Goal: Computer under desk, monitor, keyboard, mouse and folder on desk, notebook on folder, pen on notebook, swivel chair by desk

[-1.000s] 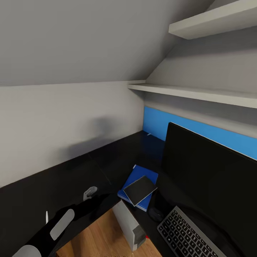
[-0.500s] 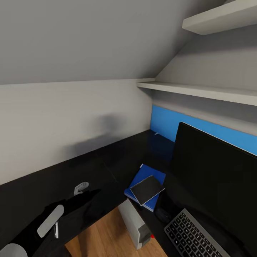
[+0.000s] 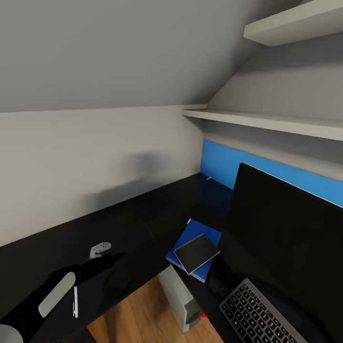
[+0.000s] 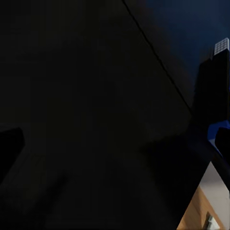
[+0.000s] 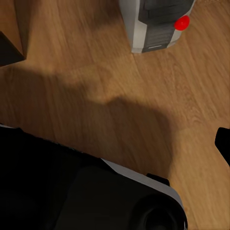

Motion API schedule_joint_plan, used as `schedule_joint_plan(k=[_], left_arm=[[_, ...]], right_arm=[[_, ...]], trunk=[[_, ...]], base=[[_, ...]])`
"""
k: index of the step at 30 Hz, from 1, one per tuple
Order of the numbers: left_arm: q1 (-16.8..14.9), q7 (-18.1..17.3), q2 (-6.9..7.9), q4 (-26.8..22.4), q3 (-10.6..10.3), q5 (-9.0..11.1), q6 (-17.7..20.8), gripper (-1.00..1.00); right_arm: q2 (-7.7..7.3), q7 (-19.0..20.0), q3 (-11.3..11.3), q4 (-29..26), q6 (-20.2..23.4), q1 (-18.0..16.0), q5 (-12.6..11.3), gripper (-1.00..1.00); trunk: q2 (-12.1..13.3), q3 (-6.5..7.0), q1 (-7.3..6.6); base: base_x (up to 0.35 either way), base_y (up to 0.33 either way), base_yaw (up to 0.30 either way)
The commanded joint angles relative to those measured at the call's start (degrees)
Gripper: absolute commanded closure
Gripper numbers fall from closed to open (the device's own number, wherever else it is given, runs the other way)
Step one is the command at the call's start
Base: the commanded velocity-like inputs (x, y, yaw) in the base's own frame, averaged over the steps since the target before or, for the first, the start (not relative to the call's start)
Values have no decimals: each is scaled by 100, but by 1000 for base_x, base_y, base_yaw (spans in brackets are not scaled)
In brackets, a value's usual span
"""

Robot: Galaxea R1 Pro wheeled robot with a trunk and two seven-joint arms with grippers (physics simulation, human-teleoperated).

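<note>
The blue folder (image 3: pixel 202 233) lies on the black desk (image 3: pixel 157 214) left of the monitor (image 3: pixel 286 238), and the dark notebook (image 3: pixel 196 252) rests on top of it. A white pen (image 3: pixel 75 302) lies on the desk beside my left forearm. The keyboard (image 3: pixel 259 317) and mouse (image 3: pixel 218 287) sit in front of the monitor. Under the desk stands the computer (image 3: pixel 183 300), its front and red button (image 5: pixel 153 24) showing. My left gripper (image 3: pixel 107 255) hovers open over bare desk top (image 4: pixel 115 143). My right gripper is low over the floor, one fingertip (image 5: pixel 223 143) at the frame edge. The swivel chair is out of view.
A blue back panel (image 3: pixel 219 166) and white wall close the desk's corner. Two white shelves (image 3: pixel 267 121) hang above the monitor. Wooden floor (image 5: pixel 96 96) lies under the desk, with my dark base (image 5: pixel 72 191) near the computer.
The head camera turned, shifting the scene right. My left arm drew back to the left along the desk, away from the folder, and the pen beside it now shows more fully.
</note>
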Motion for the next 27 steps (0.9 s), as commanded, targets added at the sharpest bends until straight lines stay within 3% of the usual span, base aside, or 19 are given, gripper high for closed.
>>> schedule_joint_plan(k=[1,7,8,10,27], left_arm=[[-4,2,17,-1,-12,39,20,-100],[-4,2,104,8,-17,25,20,-100],[-4,-4,256,21,-20,52,27,-100],[-4,-6,304,57,-17,59,28,-100],[-4,-7,363,108,-21,67,21,-100]], right_arm=[[1,-53,48,-7,-10,0,-2,-100],[0,-54,41,-24,-24,0,3,-100],[20,-58,41,-25,-28,0,5,-100],[53,-60,41,-25,-26,0,8,-100],[72,-62,27,-97,-28,0,14,-100]], trunk=[[-3,-5,0],[-3,-5,0],[-3,-5,0],[-3,-5,0],[-3,-5,0]], base=[[0,0,0],[0,0,0],[0,0,113],[0,0,186],[0,0,256]])
